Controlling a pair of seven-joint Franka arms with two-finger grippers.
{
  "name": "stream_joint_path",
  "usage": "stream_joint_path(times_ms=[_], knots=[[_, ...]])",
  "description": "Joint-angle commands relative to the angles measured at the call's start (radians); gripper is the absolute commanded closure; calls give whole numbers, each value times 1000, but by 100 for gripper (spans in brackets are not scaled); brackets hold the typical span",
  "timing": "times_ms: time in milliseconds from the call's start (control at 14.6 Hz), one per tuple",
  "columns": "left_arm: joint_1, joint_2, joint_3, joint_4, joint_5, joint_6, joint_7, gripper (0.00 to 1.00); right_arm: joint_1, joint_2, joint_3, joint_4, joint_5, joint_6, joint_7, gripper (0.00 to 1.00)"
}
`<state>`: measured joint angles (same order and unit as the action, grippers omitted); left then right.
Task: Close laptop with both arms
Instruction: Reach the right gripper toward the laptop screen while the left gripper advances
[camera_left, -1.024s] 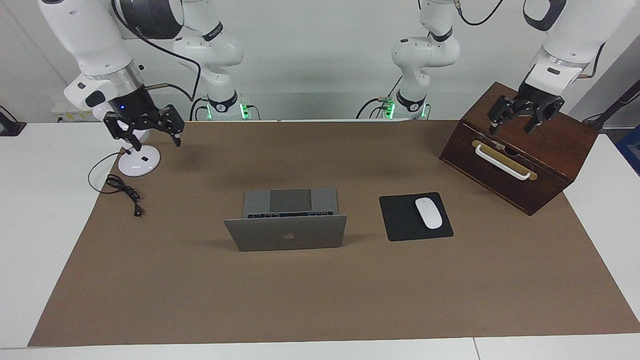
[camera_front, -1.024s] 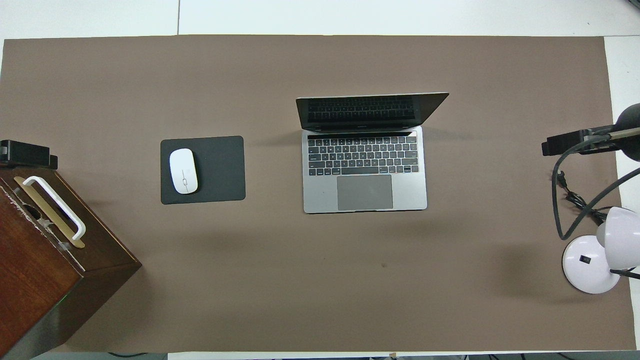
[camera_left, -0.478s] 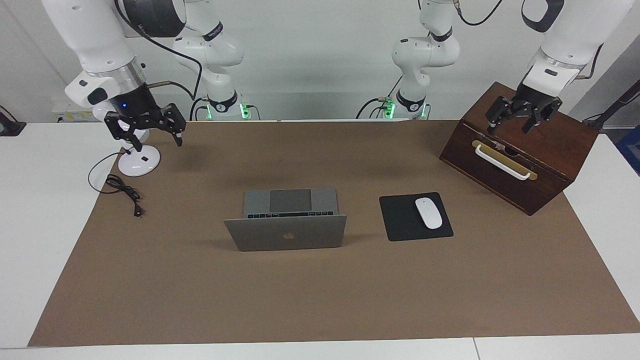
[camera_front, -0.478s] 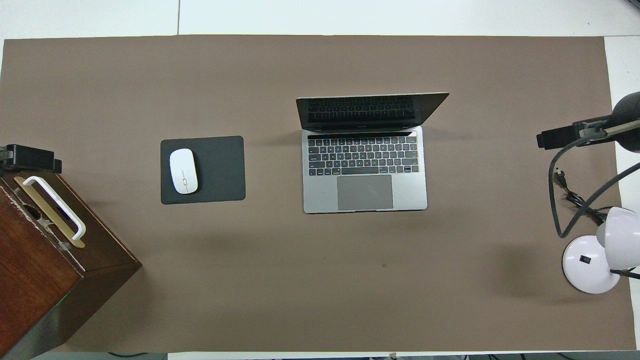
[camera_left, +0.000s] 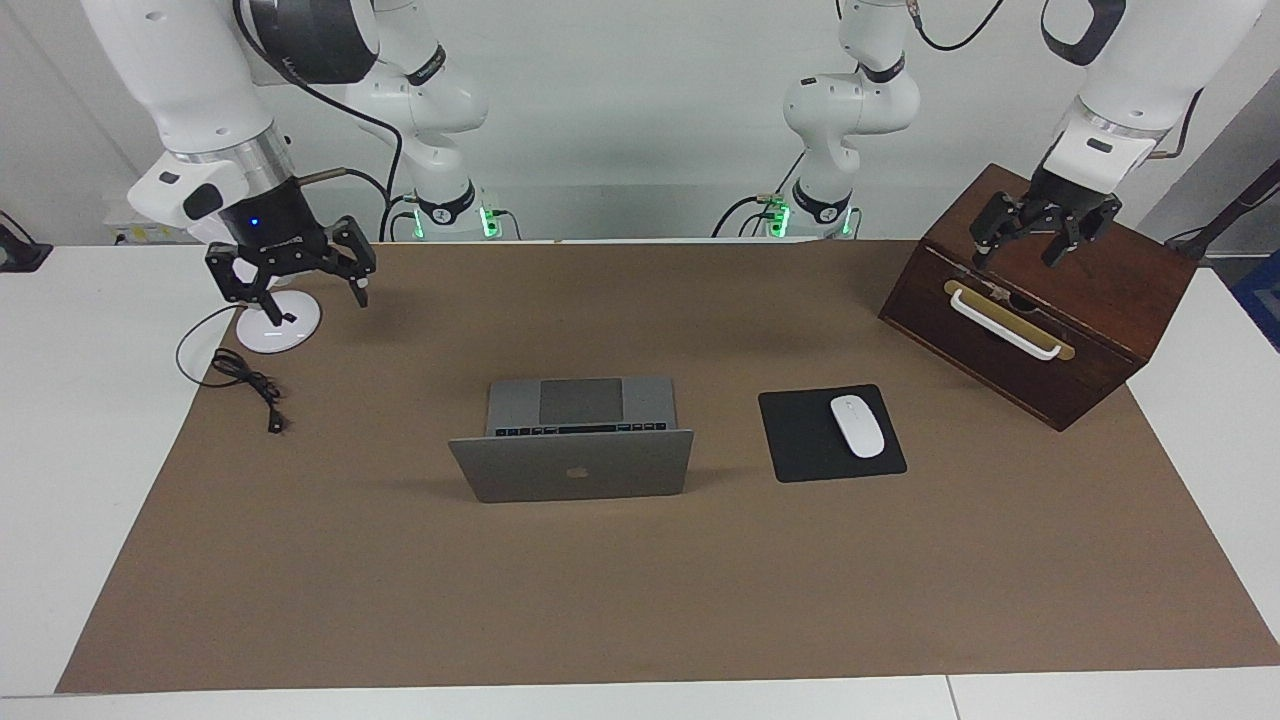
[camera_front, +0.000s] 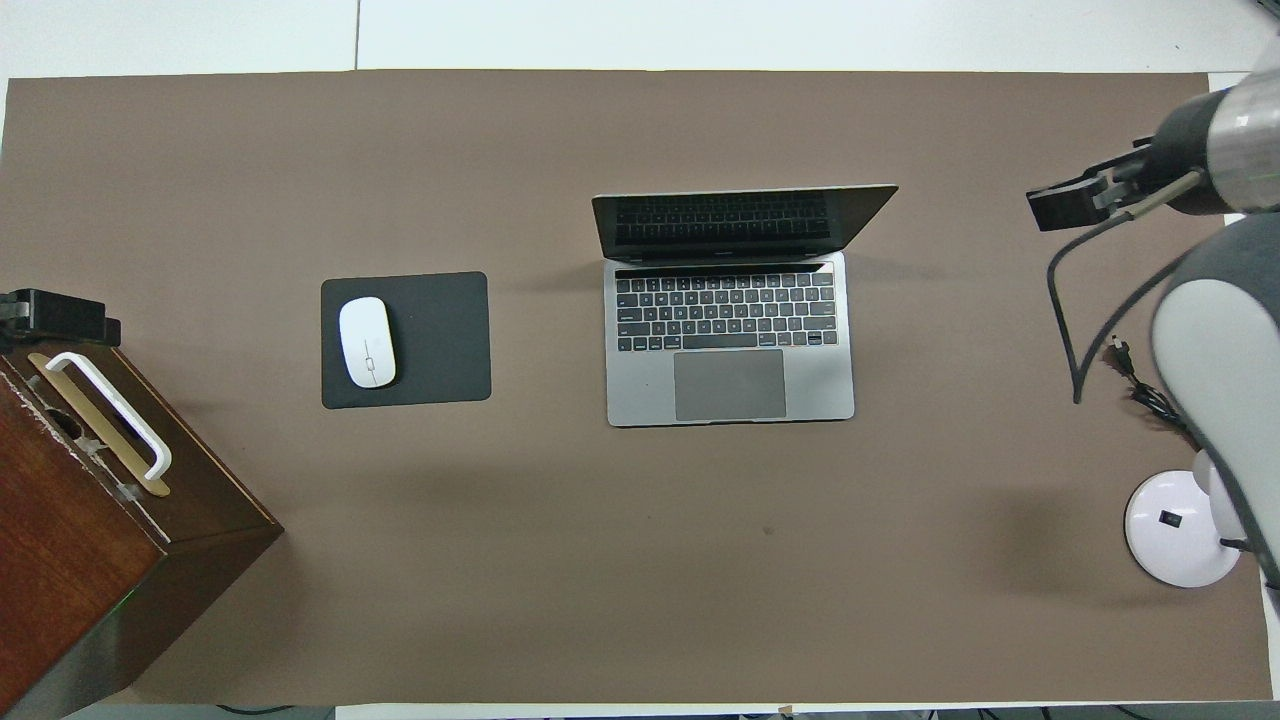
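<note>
The laptop (camera_left: 572, 440) stands open at the centre of the brown mat (camera_left: 640, 600) on the tabletop (camera_left: 60, 420), its lid raised with the logo side turned away from the robots and its keyboard and trackpad toward them. In the overhead view the black mouse pad (camera_front: 405, 340) with a white mouse (camera_front: 367, 341) on it lies at the laptop's nine o'clock, toward the left arm's end. At that end stands a dark wooden box (camera_left: 1040, 300) with a white handle; the left gripper (camera_left: 1040, 240) hangs over its top, jaws spread apart and empty. The right gripper (camera_left: 292, 275) hangs over the mat's corner at the right arm's end, high up and well beyond the round white lamp base (camera_left: 278, 325), jaws wide and empty. A black cable (camera_left: 245, 378) trails from the lamp base across the mat's edge. Both grippers are well apart from the laptop.
</note>
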<state>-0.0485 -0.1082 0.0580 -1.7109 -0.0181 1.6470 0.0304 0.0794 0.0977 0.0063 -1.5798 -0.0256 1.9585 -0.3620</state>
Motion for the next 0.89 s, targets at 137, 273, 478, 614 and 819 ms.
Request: stream_joint_path(times_ms=[137, 273, 478, 614, 819], knots=[[-11, -33, 9, -47, 6, 57, -18, 100, 26, 131, 6, 171, -80, 22, -152, 35], [-8, -33, 9, -47, 6, 56, -18, 100, 28, 158, 17, 188, -86, 4, -158, 63], [-14, -30, 8, -44, 6, 72, -15, 100, 28, 244, 35, 262, -117, -3, -161, 100], [-20, -28, 3, -50, 6, 106, -14, 100, 28, 319, 66, 346, -142, -16, -167, 100], [-50, -22, -1, -52, 3, 164, -9, 100, 33, 402, 83, 449, -146, -33, -167, 100]])
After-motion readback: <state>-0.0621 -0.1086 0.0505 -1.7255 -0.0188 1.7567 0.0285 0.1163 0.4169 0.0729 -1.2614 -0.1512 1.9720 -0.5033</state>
